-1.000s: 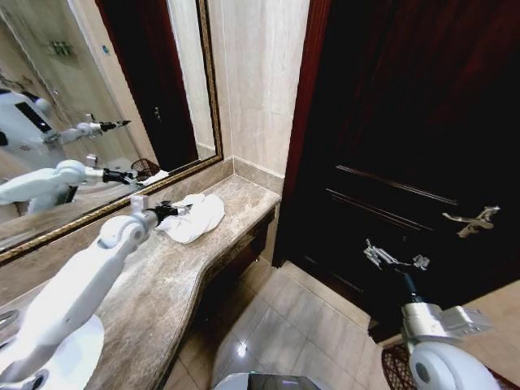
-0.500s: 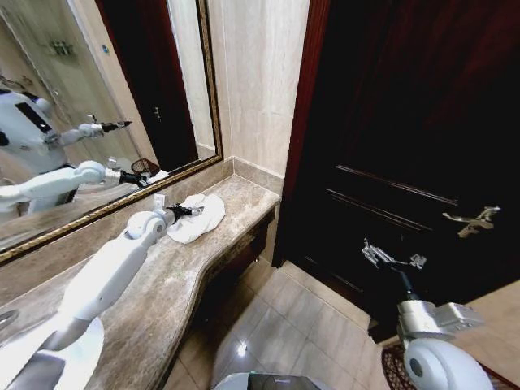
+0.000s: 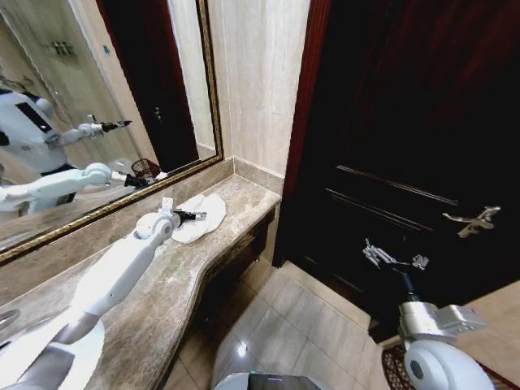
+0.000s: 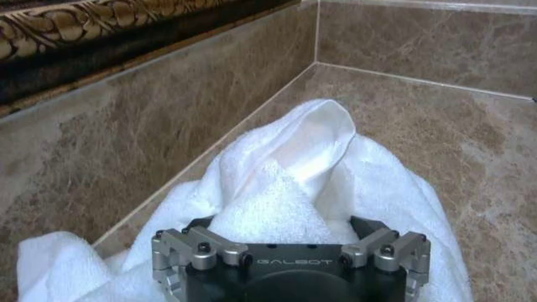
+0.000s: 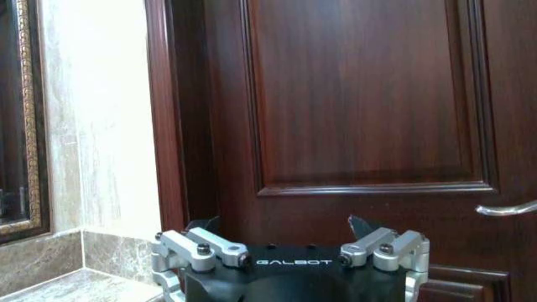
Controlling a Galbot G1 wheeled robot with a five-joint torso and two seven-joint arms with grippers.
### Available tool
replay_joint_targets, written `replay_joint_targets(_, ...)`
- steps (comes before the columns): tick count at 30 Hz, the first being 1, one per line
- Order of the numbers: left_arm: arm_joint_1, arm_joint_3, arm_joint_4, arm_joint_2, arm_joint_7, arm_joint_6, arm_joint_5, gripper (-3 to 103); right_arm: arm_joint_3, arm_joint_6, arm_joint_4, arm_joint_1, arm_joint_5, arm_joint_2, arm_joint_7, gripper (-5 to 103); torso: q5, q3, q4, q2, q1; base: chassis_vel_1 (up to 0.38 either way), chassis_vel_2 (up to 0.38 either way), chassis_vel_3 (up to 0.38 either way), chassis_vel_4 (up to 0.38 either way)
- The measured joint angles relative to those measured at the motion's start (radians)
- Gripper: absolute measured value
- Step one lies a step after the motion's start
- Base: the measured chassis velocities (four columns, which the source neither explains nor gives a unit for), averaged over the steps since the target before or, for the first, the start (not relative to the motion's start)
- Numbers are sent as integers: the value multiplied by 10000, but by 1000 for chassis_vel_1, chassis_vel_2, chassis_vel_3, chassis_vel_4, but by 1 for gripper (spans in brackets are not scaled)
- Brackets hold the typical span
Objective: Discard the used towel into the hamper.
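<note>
The left gripper's (image 3: pixel 197 216) fingers are open around the white towel (image 4: pixel 310 157), which is lying crumpled on the brown marble counter (image 3: pixel 175 284) beside the gilt-framed mirror (image 3: pixel 97 97). The right gripper (image 3: pixel 396 258) is hanging open before the dark wooden door (image 5: pixel 361 94).

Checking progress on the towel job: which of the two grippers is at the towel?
The left gripper: it reaches over the marble counter into the white towel. The right gripper hangs in front of the dark wooden door, away from the counter.
</note>
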State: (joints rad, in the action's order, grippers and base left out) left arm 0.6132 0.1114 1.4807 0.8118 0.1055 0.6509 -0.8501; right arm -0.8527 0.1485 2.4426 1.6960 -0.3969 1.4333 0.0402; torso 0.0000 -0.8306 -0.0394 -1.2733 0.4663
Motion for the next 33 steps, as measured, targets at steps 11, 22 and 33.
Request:
replay_joint_targets(11, 102, 57, -32, 89, 80, -34, 6, 100, 35, 0, 52, 27, -4, 25, 14, 100, 0, 0, 1, 0, 0, 0, 0, 0, 0)
replay_joint_targets(22, 115, 81, -29, 71, 111, -128, 3, 78, 43, -28, 27, 7, -3, 33, 20, 100, 0, 0, 0, 0, 0, 0, 0, 0, 0)
replay_joint_targets(33, 121, 78, 104, -46, 82, -174, -13, 34, 41, -118, -50, -44, 19, -26, 50, 100, -2, 0, 1, 0, 0, 0, 0, 0, 0)
